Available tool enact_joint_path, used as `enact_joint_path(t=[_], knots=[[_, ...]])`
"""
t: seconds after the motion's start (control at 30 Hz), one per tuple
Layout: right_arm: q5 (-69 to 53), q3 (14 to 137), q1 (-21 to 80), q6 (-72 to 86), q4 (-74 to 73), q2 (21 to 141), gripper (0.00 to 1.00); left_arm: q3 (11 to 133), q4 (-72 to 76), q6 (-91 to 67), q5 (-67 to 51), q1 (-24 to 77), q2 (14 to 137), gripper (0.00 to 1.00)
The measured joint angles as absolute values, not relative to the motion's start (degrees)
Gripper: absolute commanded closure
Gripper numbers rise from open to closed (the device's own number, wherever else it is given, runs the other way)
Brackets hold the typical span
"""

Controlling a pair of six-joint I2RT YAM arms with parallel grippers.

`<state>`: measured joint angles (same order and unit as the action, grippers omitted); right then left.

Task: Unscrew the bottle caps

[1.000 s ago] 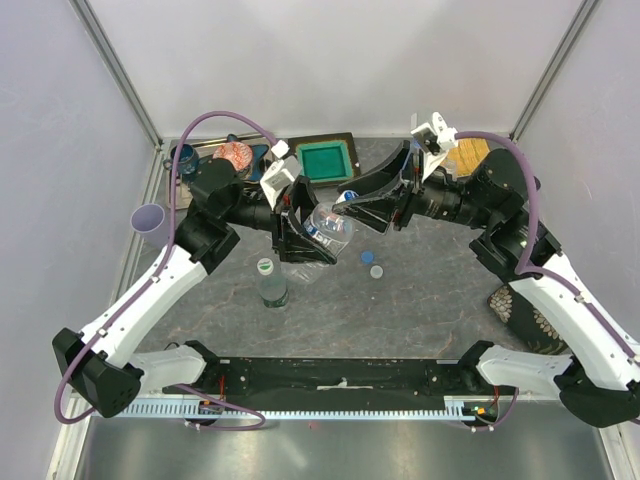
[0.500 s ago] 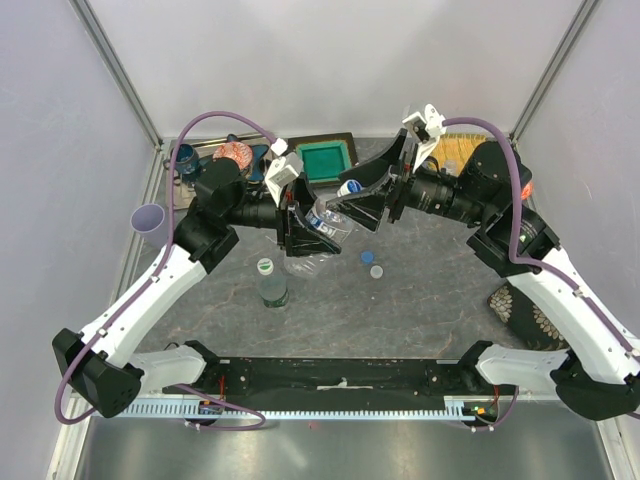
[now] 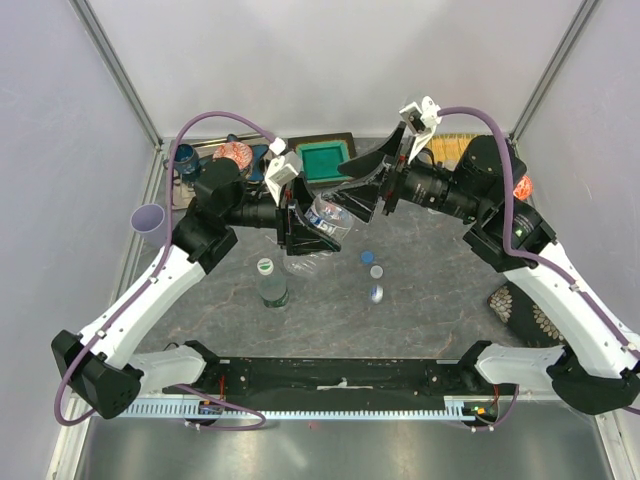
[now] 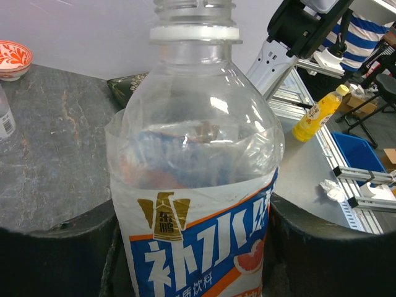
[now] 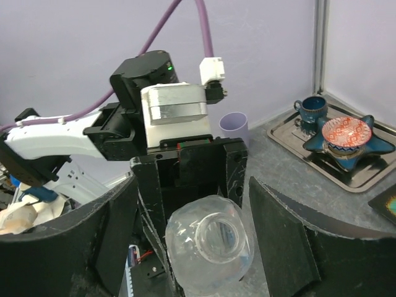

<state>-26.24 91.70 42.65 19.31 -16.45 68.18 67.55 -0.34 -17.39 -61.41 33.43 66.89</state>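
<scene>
The right gripper (image 5: 193, 198) has drawn back off the bottle (image 4: 192, 154), jaws spread and empty, and its blue-and-white cap (image 3: 376, 293) now lies on the table (image 3: 440, 290) near-right of the left gripper (image 3: 308, 228), which still clamps the opened bottle, so this one looks finished

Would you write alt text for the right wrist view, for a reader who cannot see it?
An uncapped clear bottle, mouth facing the camera, is clamped in the left gripper and framed by the open fingers of the right gripper. Behind stand a lilac cup and a tray holding a blue cup and a red-patterned bowl.
</scene>
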Motion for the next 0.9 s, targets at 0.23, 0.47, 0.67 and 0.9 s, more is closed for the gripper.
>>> enact_joint_path(t=[0.23,0.47,0.67,0.9], knots=[[-16.64,90.85,42.63,19.31,-17.3,67.99,0.21,66.81,-0.36,-16.84,-57.78,33.43,66.11,0.48],[4.1,87.09,41.82,20.16,-20.16,66.65,0.23,61.71,-0.25,-16.23,-49.47,33.45,63.29,0.48],[21.61,78.74,40.12,21.93,-23.49,63.05,0.21,55.83,0.45,-16.03,-42.35,33.43,60.07,0.48],[16.82,71.24,38.68,24.77,-23.4,60.93,0.1,52.6,0.23,-14.98,-36.58,33.43,58.65,0.48]])
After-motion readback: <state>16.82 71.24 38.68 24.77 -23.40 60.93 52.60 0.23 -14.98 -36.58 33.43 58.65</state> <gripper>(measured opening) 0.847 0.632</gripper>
